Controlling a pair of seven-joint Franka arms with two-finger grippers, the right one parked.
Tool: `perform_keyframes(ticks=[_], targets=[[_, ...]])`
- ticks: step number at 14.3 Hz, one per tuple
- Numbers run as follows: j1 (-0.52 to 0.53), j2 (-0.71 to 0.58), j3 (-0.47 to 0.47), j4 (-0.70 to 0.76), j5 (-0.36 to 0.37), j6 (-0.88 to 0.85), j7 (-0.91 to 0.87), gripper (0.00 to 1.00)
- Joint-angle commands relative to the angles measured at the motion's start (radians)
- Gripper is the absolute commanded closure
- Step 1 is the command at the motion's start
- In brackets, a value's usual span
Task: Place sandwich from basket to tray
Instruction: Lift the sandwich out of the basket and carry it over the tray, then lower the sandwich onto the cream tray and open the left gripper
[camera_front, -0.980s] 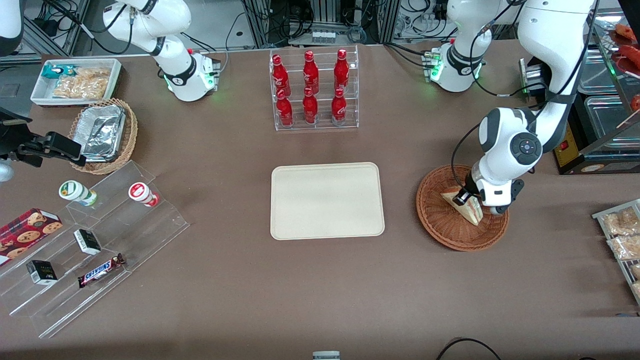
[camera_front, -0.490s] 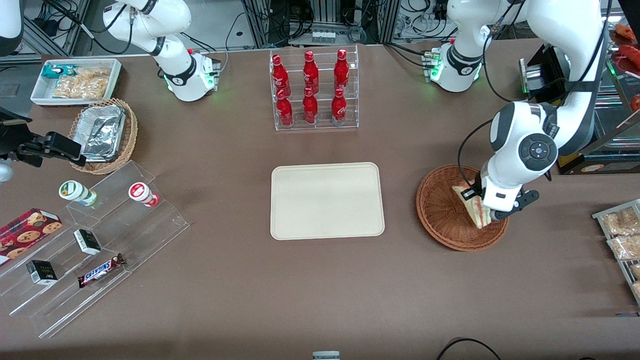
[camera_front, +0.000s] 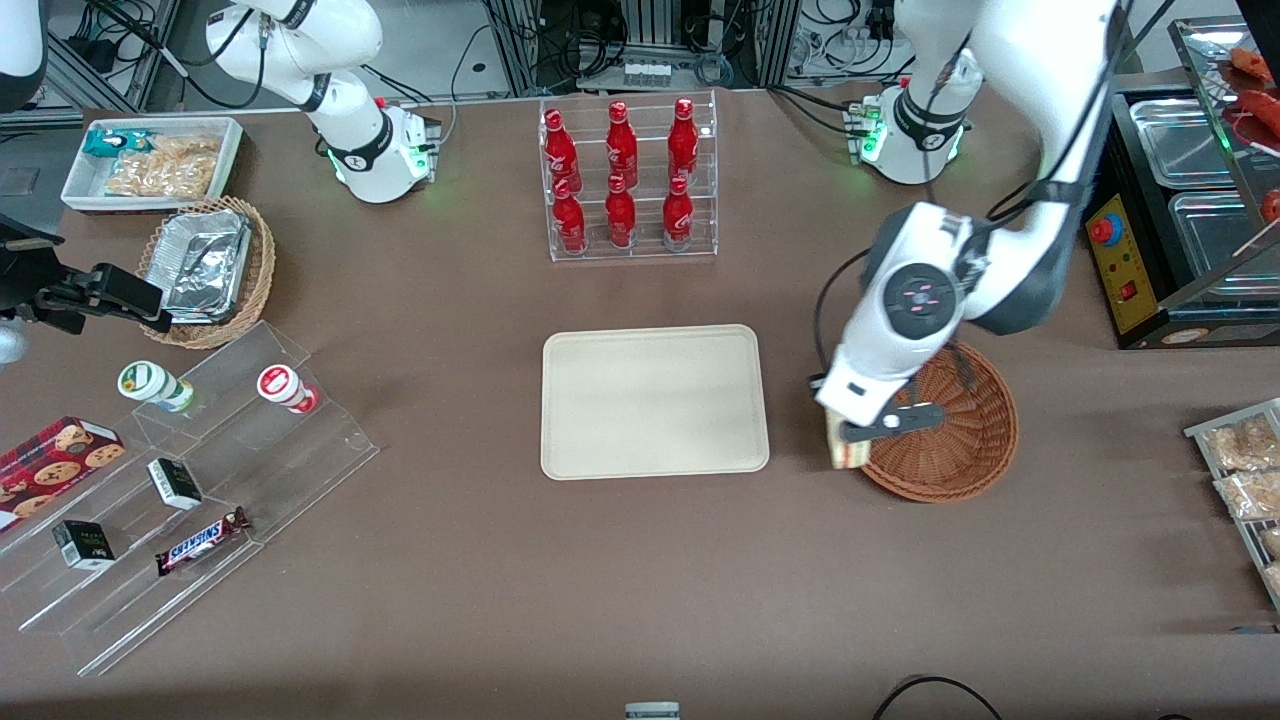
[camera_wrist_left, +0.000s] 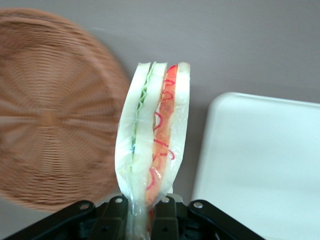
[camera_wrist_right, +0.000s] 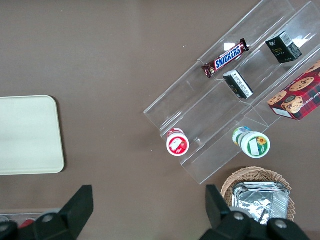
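Sandwich (camera_wrist_left: 154, 140) now lifted clear of basket (camera_front: 960, 440), pinched in gripper (camera_wrist_left: 142, 210) beside tray (camera_front: 655, 400); Snickers bar (camera_front: 200, 540) untouched.

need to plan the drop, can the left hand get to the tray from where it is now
Probably yes. The hand, shut on the sandwich, hangs over the basket rim nearest the tray. Only bare table lies between them, and nothing lies on the tray.

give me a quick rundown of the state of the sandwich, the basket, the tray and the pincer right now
sandwich: held in the air, between basket and tray
basket: empty
tray: empty
pincer: shut on the sandwich, over the table beside the basket's rim
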Motion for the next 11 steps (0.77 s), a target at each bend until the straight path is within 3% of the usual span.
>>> perform_keyframes(ticks=[1,6,11], targets=[[-0.105,0.133,0.012,0.172,-0.053,-0.029,-0.046,0.91],[-0.263,0.276,0.012,0.321,-0.052,-0.021,-0.173,0.91],[-0.356,0.424,0.014,0.447,-0.047,-0.018,-0.244,0.91]])
